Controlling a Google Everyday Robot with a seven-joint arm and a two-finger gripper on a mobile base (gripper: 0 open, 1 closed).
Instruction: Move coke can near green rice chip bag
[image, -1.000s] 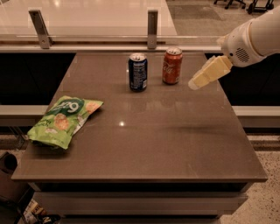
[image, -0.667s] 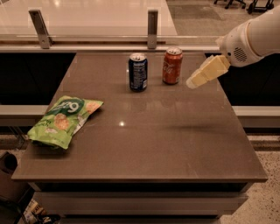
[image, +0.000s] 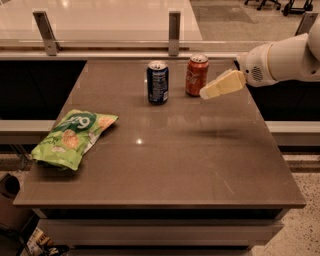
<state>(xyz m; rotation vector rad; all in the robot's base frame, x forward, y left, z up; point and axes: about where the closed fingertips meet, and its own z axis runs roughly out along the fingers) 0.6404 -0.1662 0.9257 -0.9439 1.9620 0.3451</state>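
Gripper (image: 206, 92) sits at the right side of the worktop (image: 175, 165), raised above the surface and pointing left and slightly down from the white arm (image: 285, 60). Can't tell whether it is wide or narrow; nothing seen held in it.

Coke can (image: 197, 75) stands upright just beside the gripper tip, to its left and a bit farther back. Contact between tip and can: can't tell, looks apart or barely meeting at the can's lower right side.

Blue can (image: 157, 82) is upright, left of the coke can, near it but not touching, farther from the gripper.

Green rice chip bag (image: 75, 138) lies flat, well apart from the gripper, far to its left and nearer the front edge. Coke can and bag are well apart, with the blue can between them.
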